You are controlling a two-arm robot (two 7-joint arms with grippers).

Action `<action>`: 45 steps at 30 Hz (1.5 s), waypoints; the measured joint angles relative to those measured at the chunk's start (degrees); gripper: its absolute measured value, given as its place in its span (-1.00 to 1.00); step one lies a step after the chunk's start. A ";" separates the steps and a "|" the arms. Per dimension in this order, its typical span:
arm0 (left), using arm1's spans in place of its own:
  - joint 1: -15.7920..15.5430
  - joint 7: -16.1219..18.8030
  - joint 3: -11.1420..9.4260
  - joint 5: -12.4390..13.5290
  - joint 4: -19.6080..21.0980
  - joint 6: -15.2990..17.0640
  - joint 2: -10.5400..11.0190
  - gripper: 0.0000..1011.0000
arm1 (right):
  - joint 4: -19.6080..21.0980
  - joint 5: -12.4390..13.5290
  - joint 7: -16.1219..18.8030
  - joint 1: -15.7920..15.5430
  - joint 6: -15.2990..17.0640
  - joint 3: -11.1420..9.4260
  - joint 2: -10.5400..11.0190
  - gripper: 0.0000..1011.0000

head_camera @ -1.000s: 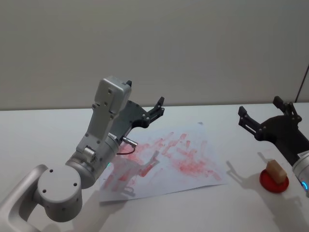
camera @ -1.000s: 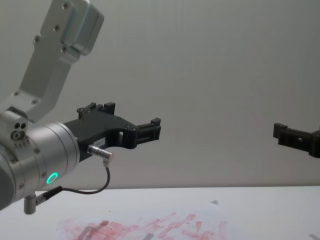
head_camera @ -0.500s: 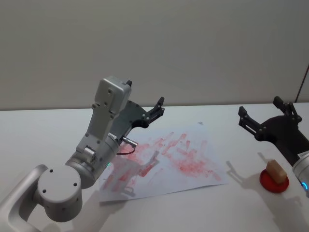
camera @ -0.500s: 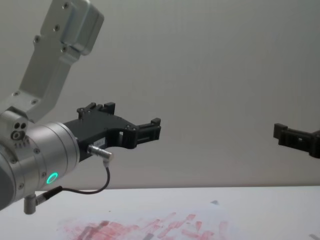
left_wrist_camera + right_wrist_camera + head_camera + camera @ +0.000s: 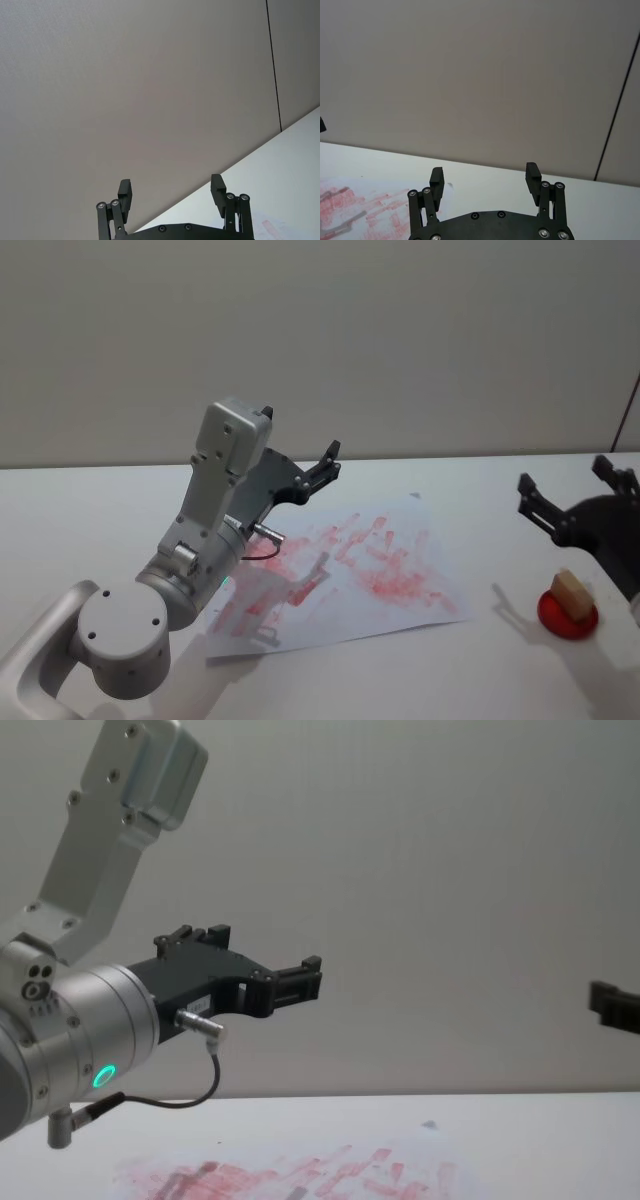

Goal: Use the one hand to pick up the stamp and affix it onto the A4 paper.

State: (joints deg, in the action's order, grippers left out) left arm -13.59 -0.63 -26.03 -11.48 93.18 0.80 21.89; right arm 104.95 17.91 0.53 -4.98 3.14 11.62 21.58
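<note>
Your stamp sits on the red ink pad at the near right of the tabletop, your right end effector hovers just beyond it, spread wide and empty, A4 paper lies mid-tabletop, your left end effector is raised over it, also wide

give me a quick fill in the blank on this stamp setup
1. The stamp sits on a round ___ pad.
2. The A4 paper lies to the robot's ___ of the stamp.
3. The left pincer and the right pincer are both raised off the table with their fingers ___.

Missing words: red; left; open
</note>
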 joint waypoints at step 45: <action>0.00 0.00 0.00 0.00 0.00 0.00 0.00 0.98 | -0.71 0.56 -2.16 -4.83 19.51 -2.44 3.73 0.98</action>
State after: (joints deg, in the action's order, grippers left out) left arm -13.59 -0.63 -26.02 -11.48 93.18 0.80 21.89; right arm 104.24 18.47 -1.63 -9.81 22.64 9.19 25.31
